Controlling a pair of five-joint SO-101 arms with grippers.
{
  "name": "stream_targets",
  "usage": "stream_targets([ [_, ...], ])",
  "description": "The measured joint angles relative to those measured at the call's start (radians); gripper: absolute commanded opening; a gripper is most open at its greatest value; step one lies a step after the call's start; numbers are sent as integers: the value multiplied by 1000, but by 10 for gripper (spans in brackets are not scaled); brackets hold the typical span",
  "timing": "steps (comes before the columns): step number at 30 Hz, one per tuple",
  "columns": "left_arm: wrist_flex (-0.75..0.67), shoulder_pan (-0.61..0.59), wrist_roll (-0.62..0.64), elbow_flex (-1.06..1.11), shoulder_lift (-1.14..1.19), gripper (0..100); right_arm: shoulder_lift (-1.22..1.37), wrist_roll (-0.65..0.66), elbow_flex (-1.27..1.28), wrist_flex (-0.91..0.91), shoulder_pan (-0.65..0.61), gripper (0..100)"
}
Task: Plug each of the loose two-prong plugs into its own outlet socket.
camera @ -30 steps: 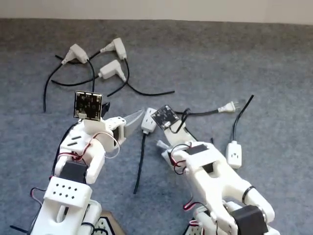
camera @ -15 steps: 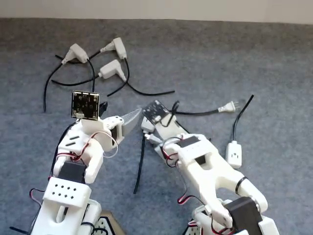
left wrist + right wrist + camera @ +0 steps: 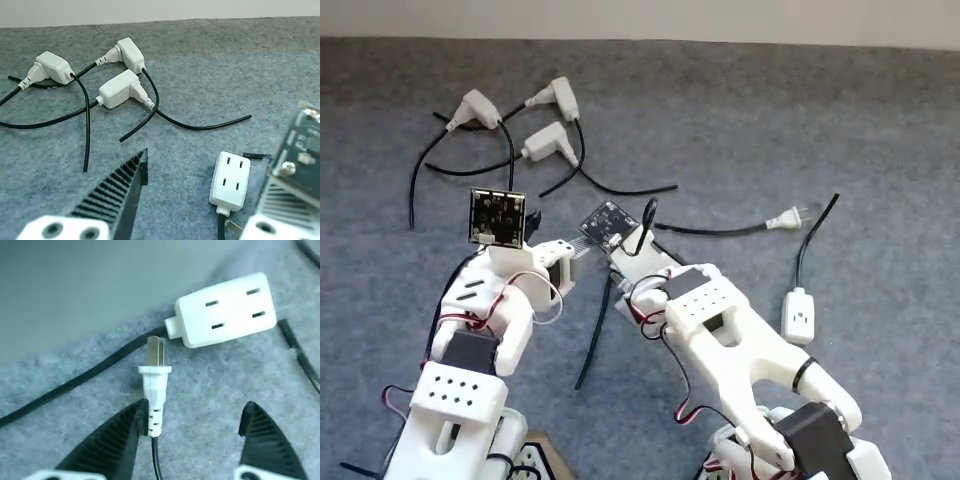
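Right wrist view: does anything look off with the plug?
Yes. The white two-prong plug sits against one finger of the open right pincer, ungripped, and its prongs point at the cord end of the white outlet block, not its slots.

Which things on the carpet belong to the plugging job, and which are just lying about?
Job:
two-prong plug at the open right gripper
white outlet socket just ahead of it
second loose plug
second outlet socket

Lying about:
three white corded pieces at the far side, seemingly already joined
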Motion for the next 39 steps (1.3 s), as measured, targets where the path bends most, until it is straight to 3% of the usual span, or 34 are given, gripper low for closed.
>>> stream_targets([
  [15, 0, 0, 0, 0, 0, 361, 3, 0, 0, -21, -3, 295],
  [25, 0, -2, -2, 12, 2, 361, 241, 0, -157, -48, -5, 295],
  [39, -25, -3, -2, 12, 0, 361, 261, 0, -287, 89, -38, 293],
])
